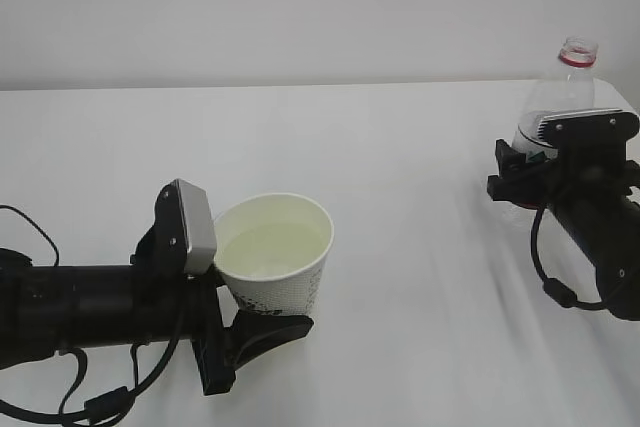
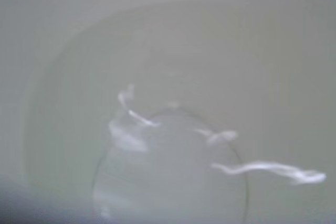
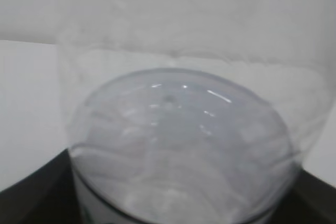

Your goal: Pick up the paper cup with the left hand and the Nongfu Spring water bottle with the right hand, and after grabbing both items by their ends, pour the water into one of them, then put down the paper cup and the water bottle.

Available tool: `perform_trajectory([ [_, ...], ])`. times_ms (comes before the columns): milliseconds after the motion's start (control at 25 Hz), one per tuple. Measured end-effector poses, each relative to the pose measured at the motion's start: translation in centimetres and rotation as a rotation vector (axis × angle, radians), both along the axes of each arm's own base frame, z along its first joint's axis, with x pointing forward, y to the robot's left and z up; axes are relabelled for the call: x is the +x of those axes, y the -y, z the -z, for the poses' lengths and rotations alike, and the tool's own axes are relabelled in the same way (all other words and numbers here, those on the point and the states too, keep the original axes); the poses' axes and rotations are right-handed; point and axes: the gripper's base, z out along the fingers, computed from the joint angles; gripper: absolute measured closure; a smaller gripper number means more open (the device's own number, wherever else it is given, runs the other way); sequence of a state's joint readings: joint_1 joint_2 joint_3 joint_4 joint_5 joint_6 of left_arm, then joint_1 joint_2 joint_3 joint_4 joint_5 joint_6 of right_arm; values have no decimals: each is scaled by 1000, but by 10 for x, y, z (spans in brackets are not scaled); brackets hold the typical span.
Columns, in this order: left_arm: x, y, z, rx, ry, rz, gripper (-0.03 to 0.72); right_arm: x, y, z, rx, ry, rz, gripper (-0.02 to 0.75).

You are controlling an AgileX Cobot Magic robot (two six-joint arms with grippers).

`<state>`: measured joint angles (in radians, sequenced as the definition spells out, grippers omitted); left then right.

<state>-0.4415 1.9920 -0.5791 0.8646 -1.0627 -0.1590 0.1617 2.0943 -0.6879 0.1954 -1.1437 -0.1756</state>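
The white paper cup (image 1: 285,292) with dark print is upright at lower centre, with clear water (image 1: 272,247) pooled inside. My left gripper (image 1: 285,309) is shut on its lower part; one black finger (image 1: 275,332) shows in front of the base. The left wrist view shows only the cup's pale inside (image 2: 168,51) and glinting water (image 2: 173,177). The Nongfu Spring water bottle (image 1: 565,97), clear with a red neck ring and no cap, stands upright at far right. My right gripper (image 1: 530,152) straddles its lower body. The bottle (image 3: 178,145) fills the right wrist view between dark fingers (image 3: 31,192).
The white table (image 1: 400,147) runs back to a plain white wall. The right arm's cable (image 1: 550,282) loops down near the right edge. The left arm lies low along the table's front left.
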Motion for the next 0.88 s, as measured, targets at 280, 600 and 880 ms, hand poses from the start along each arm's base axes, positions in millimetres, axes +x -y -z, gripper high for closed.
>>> perform_trajectory([
  [280, 0, 0, 1, 7, -2, -4, 178, 0, 1, 0, -3, -1, 1, 102],
  [600, 1, 0, 1, 6, -3, -9, 178, -7, 2, -19, 1, 37, 1, 101],
  [880, 1, 0, 1, 6, -3, -9, 178, -20, 3, -24, -2, 29, -5, 101],
])
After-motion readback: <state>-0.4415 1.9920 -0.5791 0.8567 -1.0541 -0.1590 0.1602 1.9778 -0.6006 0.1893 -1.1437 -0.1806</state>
